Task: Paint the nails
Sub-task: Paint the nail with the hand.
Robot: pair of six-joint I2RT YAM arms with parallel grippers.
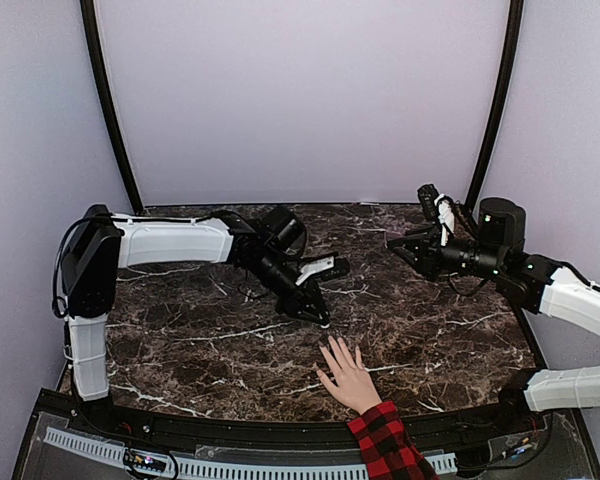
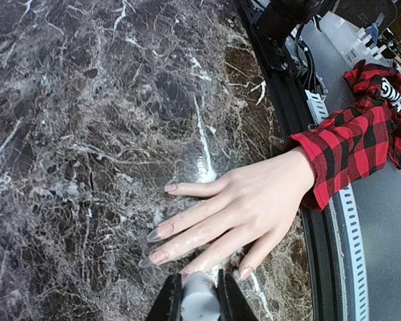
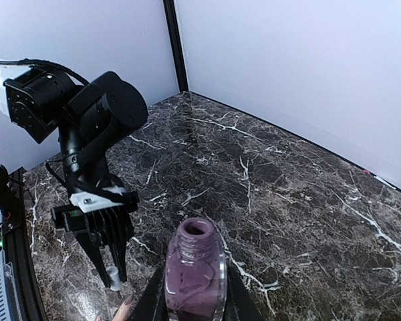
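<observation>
Left hand (image 1: 315,312) clamps white cap (image 2: 199,299) beside nails (image 2: 162,233) near table's (image 1: 180,340) front edge; right hand (image 1: 408,249) clamps bottle (image 3: 194,274).

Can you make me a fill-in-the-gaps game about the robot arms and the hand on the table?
1. The hand lies palm ____ on the marble table.
2. The sleeve at its wrist is checked red and ____.
3. The bottle in the right gripper's jaws has no lid, so its neck is ____.
4. The left gripper's jaws are shut on a small ____ cap above the hand.
Missing words: down; black; open; white.
</observation>
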